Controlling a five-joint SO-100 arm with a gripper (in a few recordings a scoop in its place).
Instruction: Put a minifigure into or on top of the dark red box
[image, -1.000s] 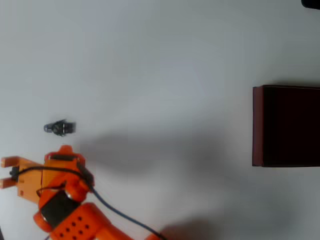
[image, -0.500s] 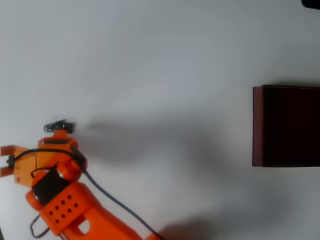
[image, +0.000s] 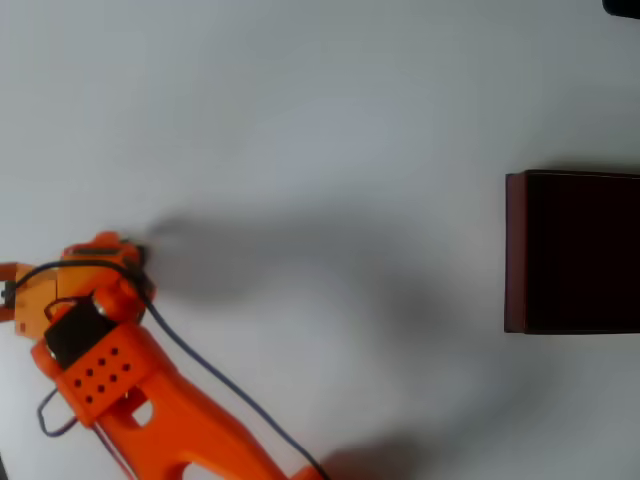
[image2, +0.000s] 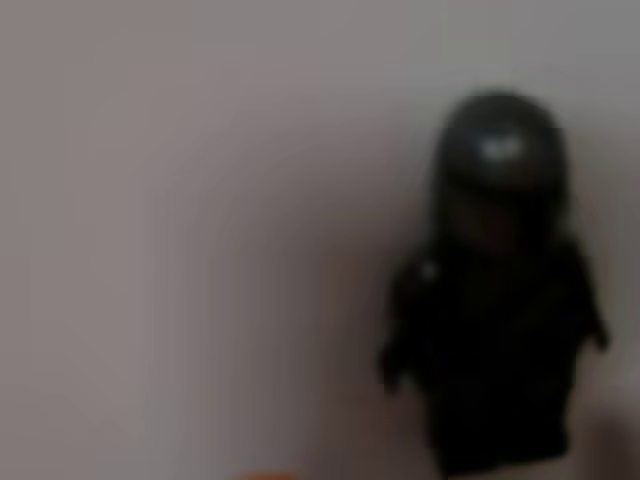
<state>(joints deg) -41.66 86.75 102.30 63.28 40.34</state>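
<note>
Hovering over the minifigure (image2: 495, 300) at the table's (image: 300, 100) left side in the overhead view, the orange gripper (image: 105, 255) covers it almost entirely. The wrist view shows the figure lying blurred and close. Whether the jaws are apart or closed I cannot tell. A misjudged descent could knock it aside. The dark red box (image: 515, 250) sits well apart, far right. No writing is legible.

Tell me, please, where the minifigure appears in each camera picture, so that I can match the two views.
Overhead view: almost all of it is hidden under the orange arm at the left edge; a small dark bit shows at the arm's upper right.
Wrist view: the minifigure is large and blurred, right of centre, head toward the top.
Shared landmark: the pale table it lies on.
</note>
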